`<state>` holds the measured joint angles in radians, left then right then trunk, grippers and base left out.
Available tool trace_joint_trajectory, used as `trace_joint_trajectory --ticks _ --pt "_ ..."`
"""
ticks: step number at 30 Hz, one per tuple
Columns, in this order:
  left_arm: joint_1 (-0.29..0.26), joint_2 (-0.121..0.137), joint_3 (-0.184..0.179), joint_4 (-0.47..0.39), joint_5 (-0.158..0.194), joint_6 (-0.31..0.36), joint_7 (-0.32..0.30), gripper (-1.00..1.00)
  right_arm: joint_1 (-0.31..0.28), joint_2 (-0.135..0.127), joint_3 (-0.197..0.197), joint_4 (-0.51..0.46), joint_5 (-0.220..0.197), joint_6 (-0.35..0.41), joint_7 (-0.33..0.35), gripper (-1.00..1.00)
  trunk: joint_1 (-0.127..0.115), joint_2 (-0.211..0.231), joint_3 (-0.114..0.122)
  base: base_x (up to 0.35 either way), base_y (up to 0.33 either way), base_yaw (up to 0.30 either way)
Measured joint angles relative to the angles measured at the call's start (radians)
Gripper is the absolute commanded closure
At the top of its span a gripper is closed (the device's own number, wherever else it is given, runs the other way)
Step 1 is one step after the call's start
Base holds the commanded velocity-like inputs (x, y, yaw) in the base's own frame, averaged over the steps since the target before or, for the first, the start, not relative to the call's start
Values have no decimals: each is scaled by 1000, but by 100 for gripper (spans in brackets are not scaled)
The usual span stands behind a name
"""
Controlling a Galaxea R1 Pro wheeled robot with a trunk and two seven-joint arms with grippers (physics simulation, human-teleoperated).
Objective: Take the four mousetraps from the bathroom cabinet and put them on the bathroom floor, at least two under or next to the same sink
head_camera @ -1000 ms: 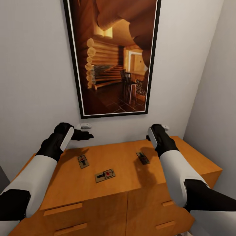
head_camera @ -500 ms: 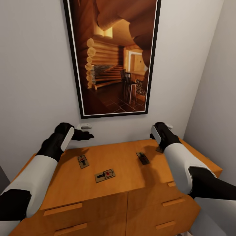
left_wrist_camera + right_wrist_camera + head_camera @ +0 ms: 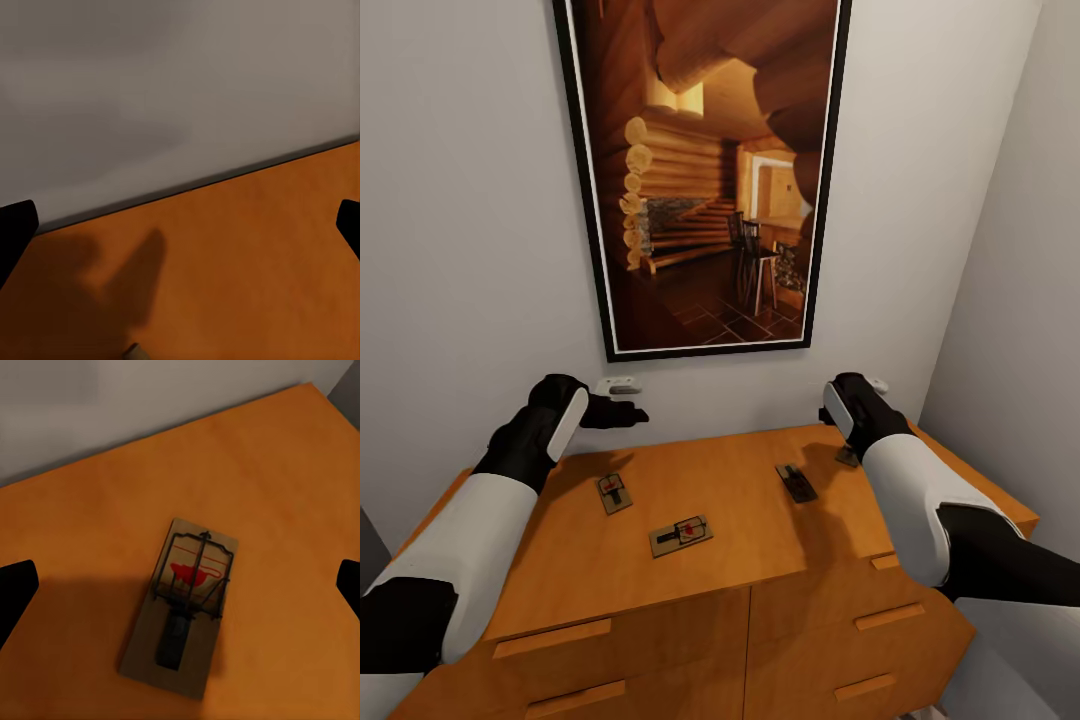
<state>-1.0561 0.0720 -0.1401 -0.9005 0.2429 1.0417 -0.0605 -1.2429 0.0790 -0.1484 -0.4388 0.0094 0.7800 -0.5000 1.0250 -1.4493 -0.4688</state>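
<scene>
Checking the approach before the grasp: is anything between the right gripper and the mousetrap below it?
Nothing visible. The flat brown wooden mousetrap lies on the orange-brown cabinet top, framed between the open right gripper fingers.

A black-framed log-cabin picture (image 3: 705, 170) hangs on the pale wall (image 3: 470, 200), above the cabinet
</scene>
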Motion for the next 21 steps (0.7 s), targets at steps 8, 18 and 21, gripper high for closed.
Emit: trace_joint_trajectory --ticks 8,18,21 --pt "0 -1 0 9 0 0 0 -100 0 -4 -12 53 -19 -38 5 -100 0 0 0 0 0 0" --pt "0 -1 0 18 0 0 0 -100 -1 -56 -26 121 -84 -89 11 -100 0 0 0 0 0 0" --pt "0 -1 0 19 0 0 0 -100 -1 -60 -27 125 -93 -91 12 -100 0 0 0 0 0 0"
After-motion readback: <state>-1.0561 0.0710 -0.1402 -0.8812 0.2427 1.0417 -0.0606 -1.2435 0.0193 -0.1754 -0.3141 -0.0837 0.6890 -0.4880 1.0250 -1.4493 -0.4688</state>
